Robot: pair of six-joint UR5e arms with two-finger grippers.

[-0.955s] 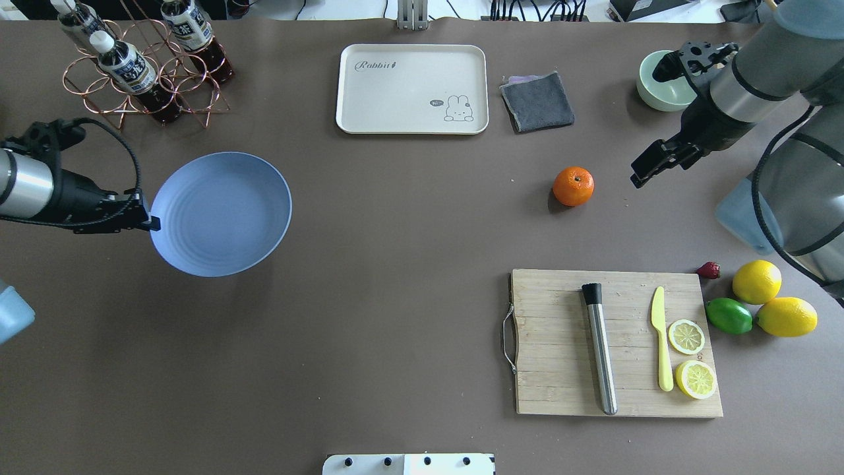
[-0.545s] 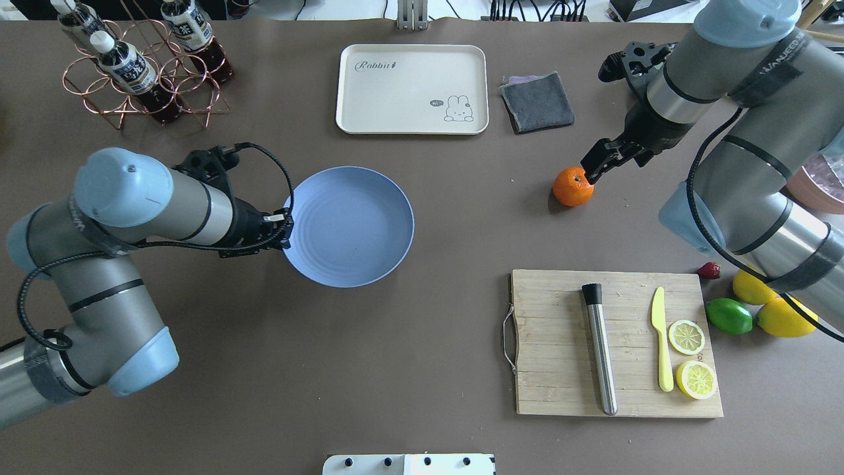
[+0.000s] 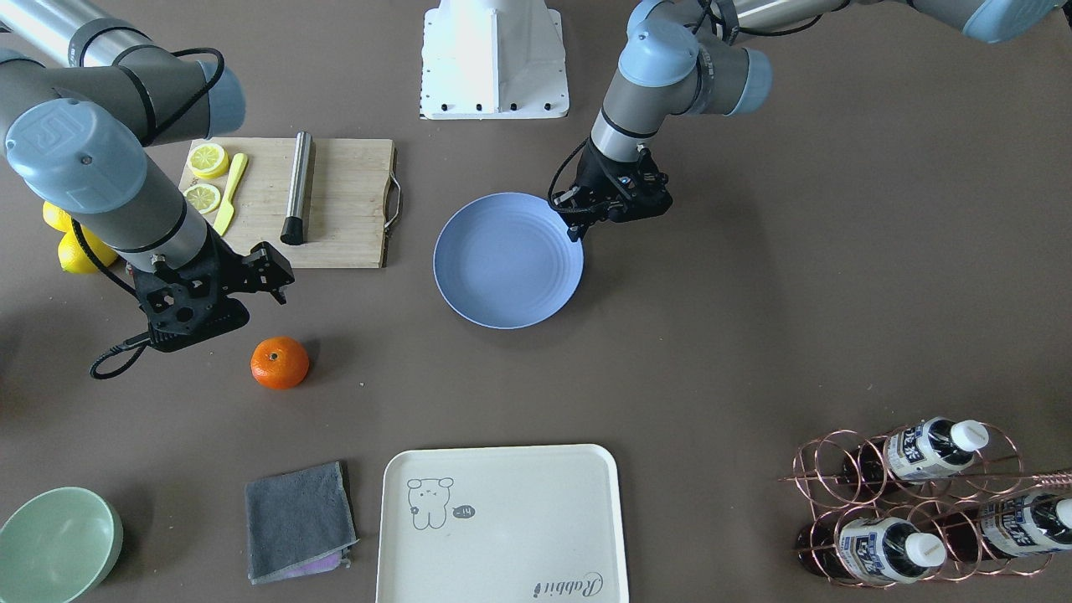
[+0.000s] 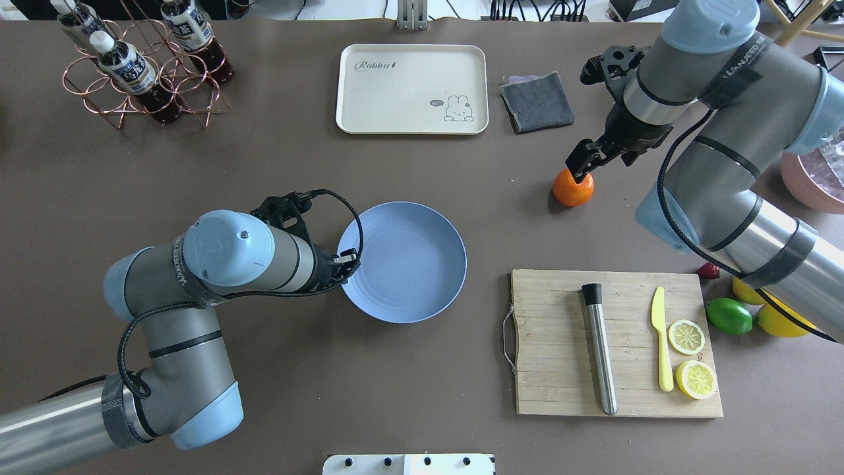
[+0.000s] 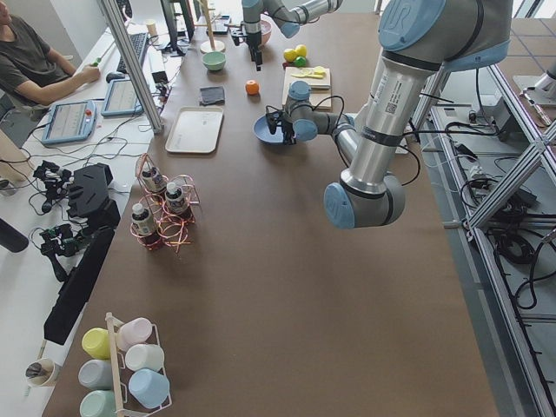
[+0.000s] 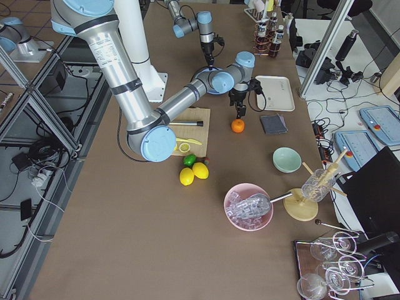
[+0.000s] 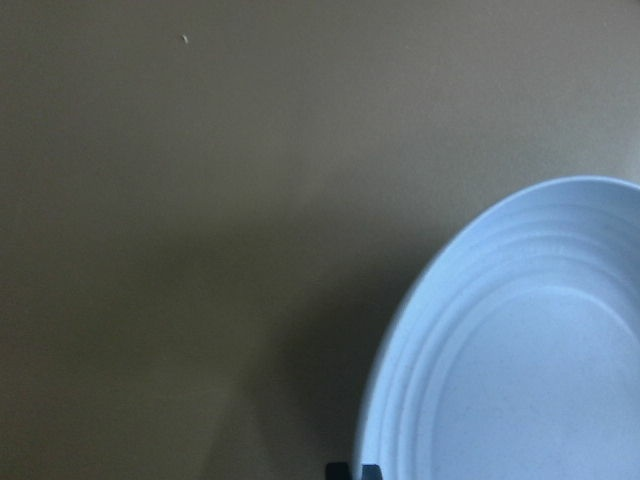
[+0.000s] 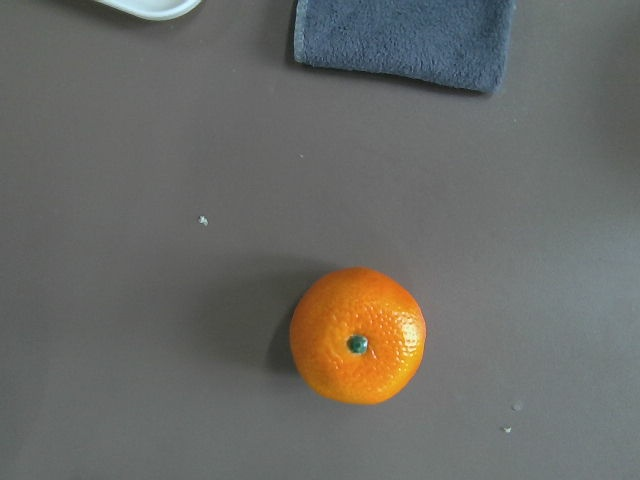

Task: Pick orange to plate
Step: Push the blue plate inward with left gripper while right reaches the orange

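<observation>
The orange (image 4: 572,191) lies on the brown table at the right, stem dimple up, and fills the middle of the right wrist view (image 8: 357,335). My right gripper (image 4: 581,163) hovers just above its far-right side, open, with nothing between the fingers; in the front-facing view the gripper (image 3: 272,280) stands beside the orange (image 3: 280,363). The pale-blue plate (image 4: 412,264) sits near the table's middle. My left gripper (image 4: 346,267) is shut on the plate's left rim, and that rim shows in the left wrist view (image 7: 520,350).
A wooden cutting board (image 4: 560,343) with a steel muddler, a yellow knife and lemon slices lies near the orange. Lemons and a lime (image 4: 728,315) sit to its right. At the back are a cream tray (image 4: 412,89), a grey cloth (image 4: 537,101) and a bottle rack (image 4: 142,66).
My left arm has carried the plate from the table's left toward the middle and nearer the robot. My right gripper has moved left to just above the orange.
</observation>
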